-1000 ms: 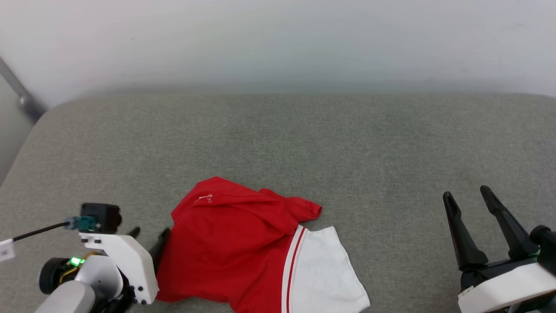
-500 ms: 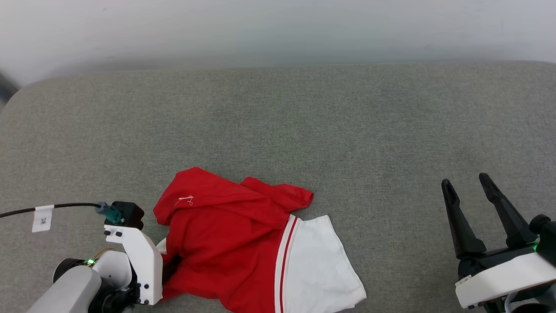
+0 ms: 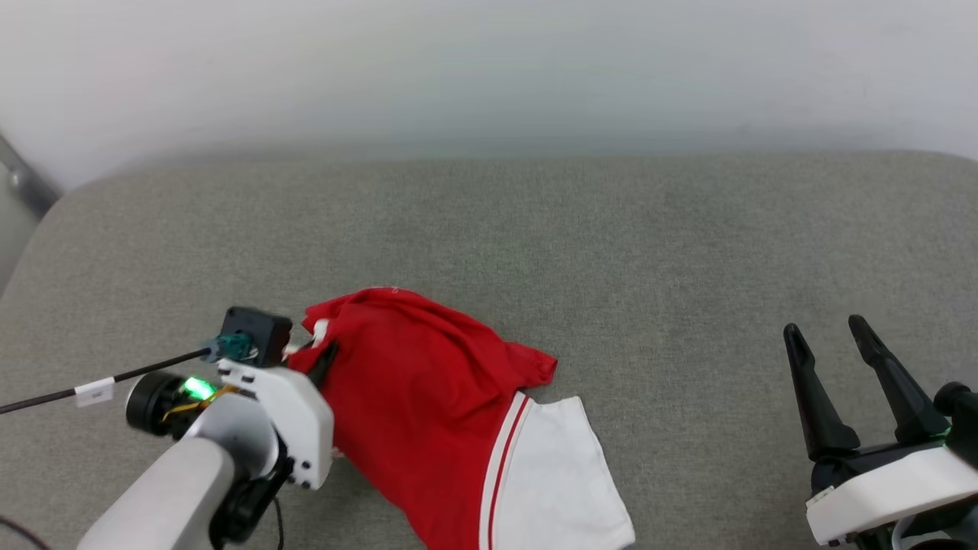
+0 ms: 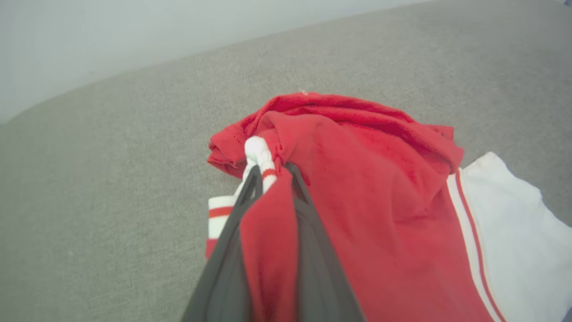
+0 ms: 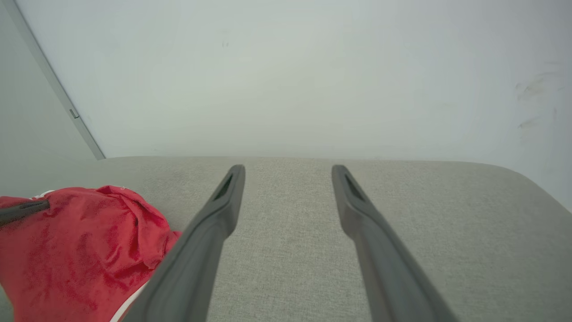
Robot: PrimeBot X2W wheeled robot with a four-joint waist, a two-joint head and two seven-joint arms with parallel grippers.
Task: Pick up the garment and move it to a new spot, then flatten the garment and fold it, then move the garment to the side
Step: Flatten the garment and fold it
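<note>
The red jersey (image 3: 428,397), crumpled on the near left of the grey surface (image 3: 535,229), is pinched at a bunched edge by the left gripper (image 4: 272,172), presumably for lifting to a new spot, while the right gripper (image 3: 824,328) is held open, well apart.

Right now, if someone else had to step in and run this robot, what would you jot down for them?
Left gripper: shut on a bunched fold of the red jersey, at its striped trim.
Right gripper: open, holding nothing, off to the right, apart from the jersey.
Jersey: crumpled on the near side of the grey cushion, one white sleeve spread flat.
Done: the grasp.
Left: lift and move it, flatten, fold, set aside.
</note>
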